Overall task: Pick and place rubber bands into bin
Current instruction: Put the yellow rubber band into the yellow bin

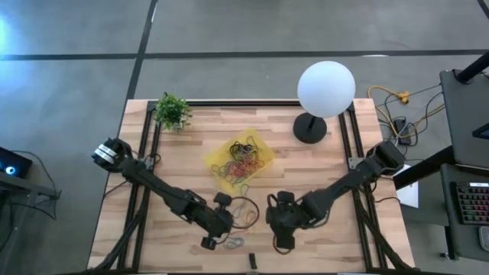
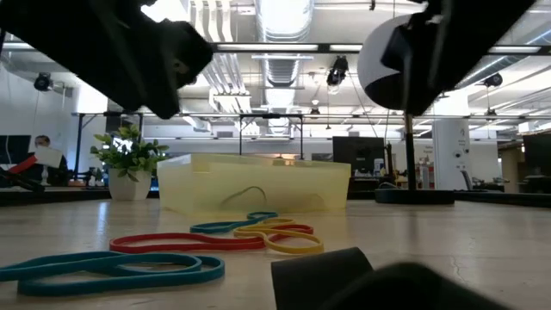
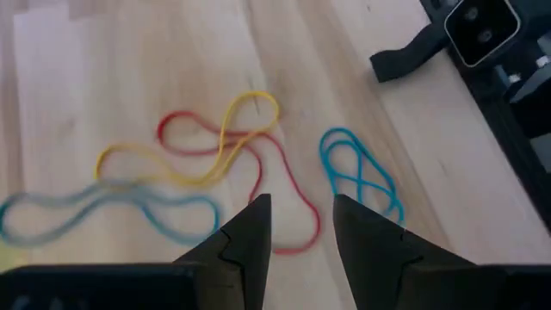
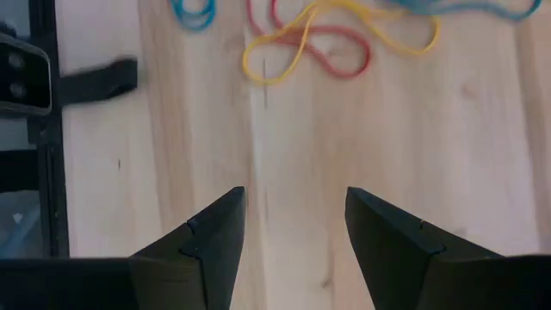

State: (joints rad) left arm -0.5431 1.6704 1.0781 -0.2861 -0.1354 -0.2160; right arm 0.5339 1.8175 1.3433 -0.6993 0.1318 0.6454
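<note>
The yellow translucent bin [image 1: 215, 153] sits mid-table and holds a tangle of rubber bands [image 1: 244, 155]; the low view shows its near wall [image 2: 254, 182]. Loose bands lie on the wood nearer the front edge: a red band [image 3: 258, 164], a yellow band [image 3: 207, 146], a light blue band [image 3: 362, 176] and a longer blue band [image 3: 103, 211]. My left gripper [image 3: 301, 232] hovers open over the red band's looped end. My right gripper [image 4: 293, 224] is open over bare wood, with the bands [image 4: 310, 39] ahead of it.
A white globe lamp [image 1: 326, 88] on a black base [image 1: 309, 128] stands at the far right. A small potted plant [image 1: 173, 111] stands at the far left. A small dark oblong piece [image 1: 252, 261] lies at the near edge. Both grippers hang close together, either side of the loose bands.
</note>
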